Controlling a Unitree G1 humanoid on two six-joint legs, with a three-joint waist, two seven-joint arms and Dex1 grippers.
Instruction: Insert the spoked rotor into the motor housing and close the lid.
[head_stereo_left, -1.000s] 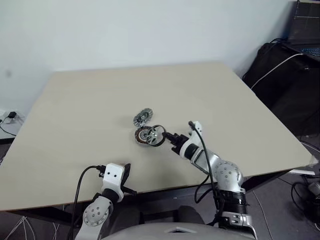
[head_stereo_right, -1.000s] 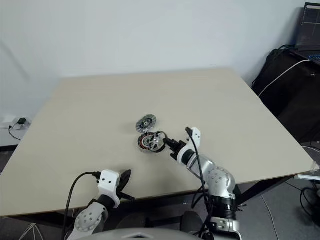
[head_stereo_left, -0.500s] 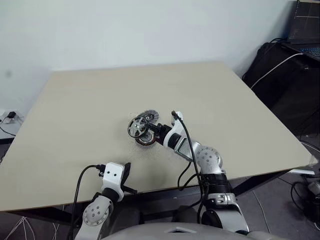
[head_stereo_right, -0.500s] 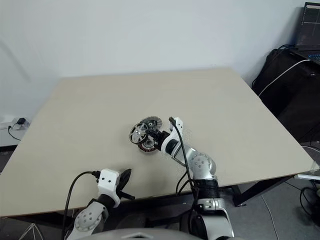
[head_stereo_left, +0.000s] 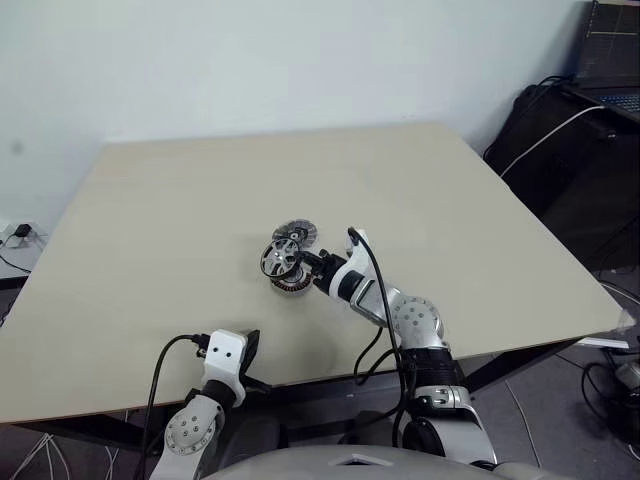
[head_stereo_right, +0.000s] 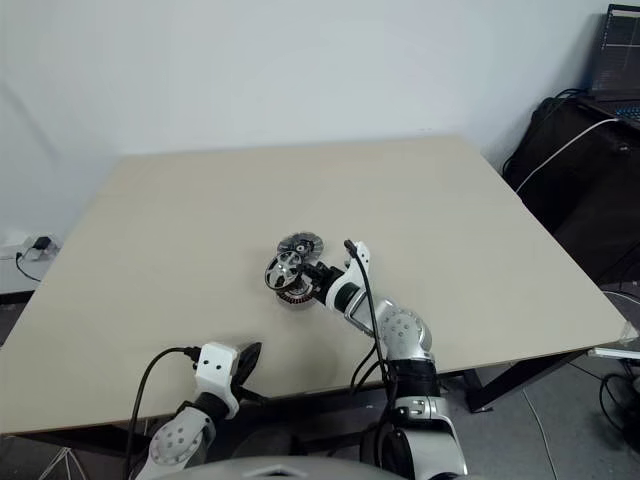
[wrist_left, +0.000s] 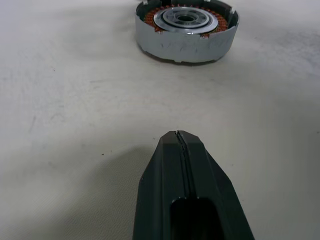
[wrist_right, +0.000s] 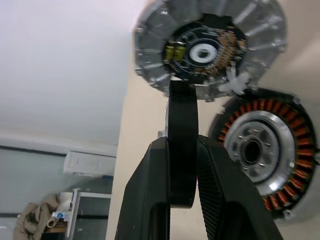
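Holding, right tool (head_stereo_left: 302, 262): I am gripping the spoked rotor (head_stereo_left: 279, 260) by its rim, my 2 black fingers (wrist_right: 157, 165) pinching narrow on either side of its edge.
Rotor pose: it is hanging off the worktop (head_stereo_left: 150, 220), tilted up on edge with its spoked face turning toward the head cameras, just above the far-left side of the motor housing (head_stereo_left: 291, 284). I cannot tell whether it is touching the housing.
Housing place: it is sitting flat near the middle of the worktop, open side up, its ring of copper-brown windings showing around a silver centre. Nothing is sitting inside it.
Lid (head_stereo_left: 293, 232): it is lying on the worktop just beyond the housing, close to it, and is not yet on it. From my right wrist it is showing a segmented silver rim around a busy centre.
Resting, left tool (wrist_left: 178, 136): its 2 fingers are pressing fully together with nothing between them. It is hovering low at the near edge of the worktop, pointing toward the housing and standing well apart from it.
Right arm: it is reaching in from the near right, its black cable looping over the wrist.
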